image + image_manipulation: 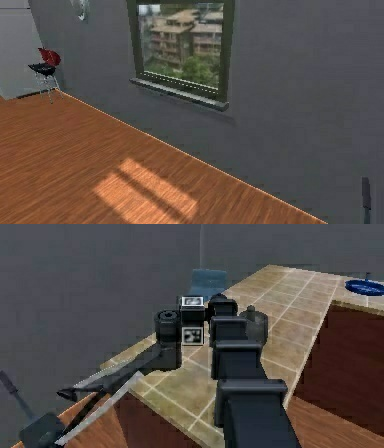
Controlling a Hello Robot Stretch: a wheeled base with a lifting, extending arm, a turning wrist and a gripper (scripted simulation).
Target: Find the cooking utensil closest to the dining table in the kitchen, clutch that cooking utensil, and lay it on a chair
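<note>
Arm side view, item 1: dark square-section arm [250,389], rising from the bottom edge across a tan tiled countertop [290,314] with brown wooden sides.
Item 2: dark-bodied two-finger gripper [110,376], with its fingers running down and left toward the countertop's near corner. It holds the cooking utensil. Its far end lies against tile and counter edge, and the utensil is seen hanging free past the counter's corner.
Item 3: dark thin rod with a grey rounded end [30,414], in the lower left corner past the counter's corner, near the fingertips. It is the cooking utensil, held by the fingers.
Item 4: pale blue boxy object [208,279], at the counter's far edge.
Item 5: round dark blue plate [362,287], at the counter's far right, well apart from the gripper.

Forward view, item 6: red-backed chair with black seat and thin metal legs [45,65], at upper left on the brown plank floor [100,150].
Item 7: dark-framed window [183,45] in the grey wall [300,100].

Step in hand, as judged: carrying the held utensil off the counter, with the chair stage not yet reached.
Next move, as judged: draw the arm in, turn the base and cross the floor to the chair, and lower the utensil onto the seat.
</note>
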